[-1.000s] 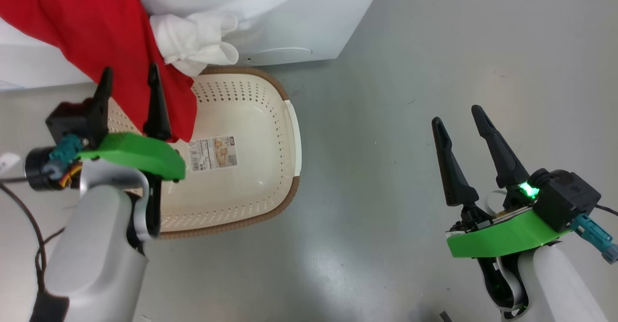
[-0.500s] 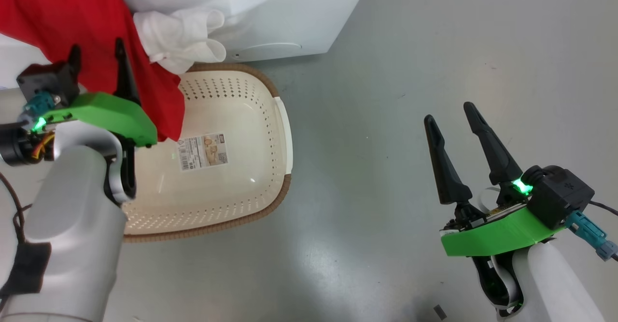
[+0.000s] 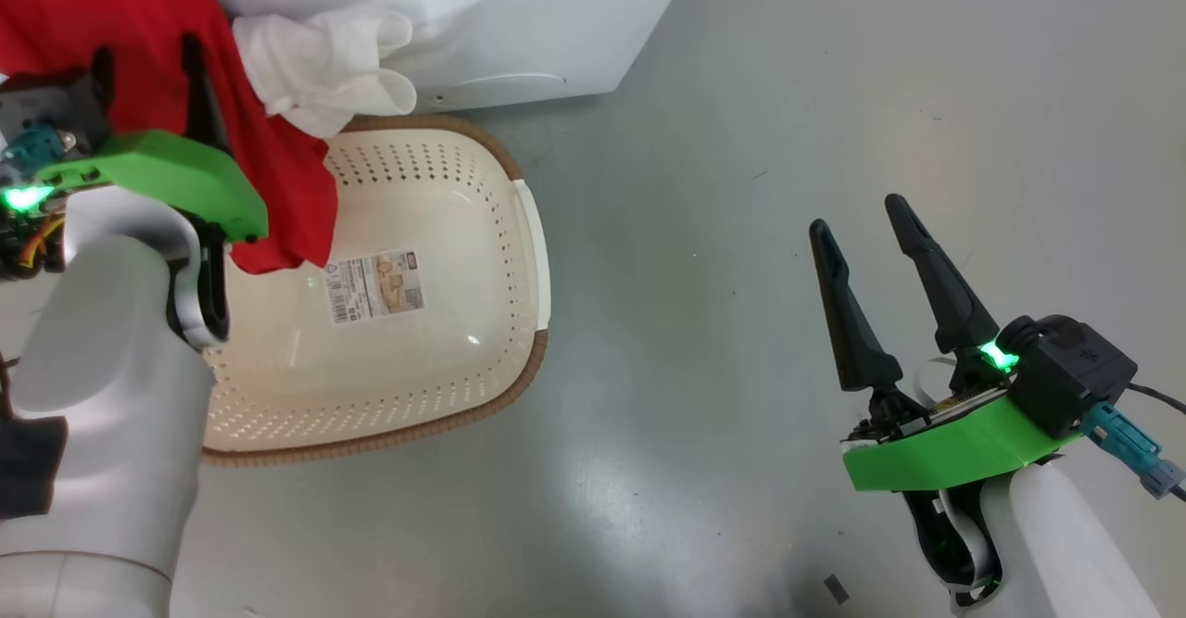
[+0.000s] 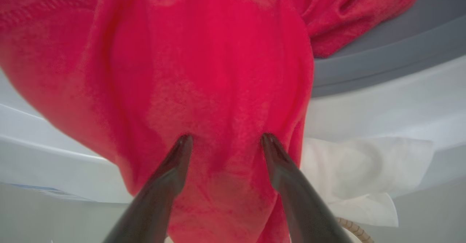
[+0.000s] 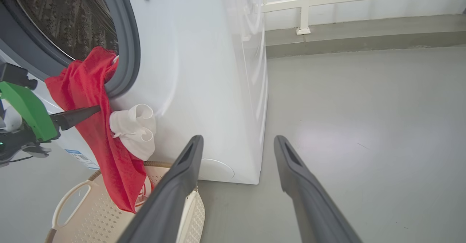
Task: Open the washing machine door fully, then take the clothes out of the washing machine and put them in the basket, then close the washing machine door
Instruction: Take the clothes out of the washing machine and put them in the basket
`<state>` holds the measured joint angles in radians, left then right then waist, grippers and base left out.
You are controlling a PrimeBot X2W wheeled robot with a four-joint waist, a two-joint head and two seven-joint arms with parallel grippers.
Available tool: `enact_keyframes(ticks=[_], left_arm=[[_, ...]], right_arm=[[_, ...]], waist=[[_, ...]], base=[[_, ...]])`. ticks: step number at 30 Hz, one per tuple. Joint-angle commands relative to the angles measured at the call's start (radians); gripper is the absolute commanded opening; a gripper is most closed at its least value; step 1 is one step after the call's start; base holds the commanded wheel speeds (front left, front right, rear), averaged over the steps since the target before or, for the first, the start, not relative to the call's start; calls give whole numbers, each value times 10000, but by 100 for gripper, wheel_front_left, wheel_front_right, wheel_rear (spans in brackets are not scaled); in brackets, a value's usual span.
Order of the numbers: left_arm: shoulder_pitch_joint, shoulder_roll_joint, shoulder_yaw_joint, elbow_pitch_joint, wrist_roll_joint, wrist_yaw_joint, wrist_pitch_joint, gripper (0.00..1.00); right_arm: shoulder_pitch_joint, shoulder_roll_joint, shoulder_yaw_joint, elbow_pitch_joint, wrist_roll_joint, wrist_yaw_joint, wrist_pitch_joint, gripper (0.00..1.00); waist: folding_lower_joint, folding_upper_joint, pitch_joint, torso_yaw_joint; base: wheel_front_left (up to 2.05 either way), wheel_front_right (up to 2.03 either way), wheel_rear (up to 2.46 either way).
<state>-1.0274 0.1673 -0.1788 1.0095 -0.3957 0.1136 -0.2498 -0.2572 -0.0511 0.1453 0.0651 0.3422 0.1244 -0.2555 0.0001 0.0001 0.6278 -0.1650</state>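
The red clothes [image 3: 93, 6] hang out of the washing machine [image 3: 519, 25] over its grey gasket [image 5: 127, 53], and their lower end dangles into the basket [image 3: 417, 349]. A white part of the clothes [image 3: 315, 71] bunches beside the red. My left gripper [image 3: 148, 48] is open, with both fingertips at the hanging red fabric [image 4: 218, 71] and nothing clamped between them [image 4: 226, 136]. My right gripper [image 3: 854, 212] stands open and empty over the floor to the right, well clear of the basket [image 5: 238, 138]. The washing machine door is out of view.
The cream basket with a brown rim [image 5: 83, 214] stands on the grey floor directly below the drum opening [image 5: 65, 20]. A white railing [image 5: 327, 2] runs along the wall behind the machine. Bare grey floor [image 3: 741, 136] stretches right of the machine.
My left gripper has moved away from the basket towards the hanging red fabric near the machine's opening, still open. The head view has shifted, sliding the scene left. The right gripper has hardly moved.
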Motion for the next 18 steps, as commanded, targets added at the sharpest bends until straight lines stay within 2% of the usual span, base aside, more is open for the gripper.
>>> enact_keyframes(ticks=[1,5,6,7,8,9,10,18], left_arm=[[-100,381,252,-105,88,-47,-117,100],[-211,427,352,99,158,-118,-118,100],[-242,446,378,152,172,-136,-118,90],[-266,465,402,191,193,-148,-118,56],[-288,475,426,215,208,-167,-119,44],[-315,484,454,215,220,-198,-119,16],[-336,496,463,221,252,-226,-119,0],[-404,503,586,81,438,-420,-119,0]], right_arm=[[-51,9,243,-178,52,63,-63,100],[-102,9,274,-177,77,63,-63,100],[-117,9,286,-180,88,63,-63,100],[-128,9,297,-179,97,63,-63,100],[-135,9,300,-177,101,63,-63,100],[-139,9,295,-177,103,63,-63,100],[-138,9,292,-179,108,63,-63,100],[-143,9,265,-172,168,63,-63,100]], waist=[[-1,-1,28,-44],[-1,-1,67,-140],[-1,-1,74,-169],[-1,-1,79,-195],[-1,-1,84,-215],[-1,-1,91,-229],[-1,-1,98,-240],[-1,-1,134,-200]], base=[[0,0,0],[0,0,0],[0,0,0],[0,0,0],[0,0,0],[0,0,0],[0,0,0],[0,0,0]])
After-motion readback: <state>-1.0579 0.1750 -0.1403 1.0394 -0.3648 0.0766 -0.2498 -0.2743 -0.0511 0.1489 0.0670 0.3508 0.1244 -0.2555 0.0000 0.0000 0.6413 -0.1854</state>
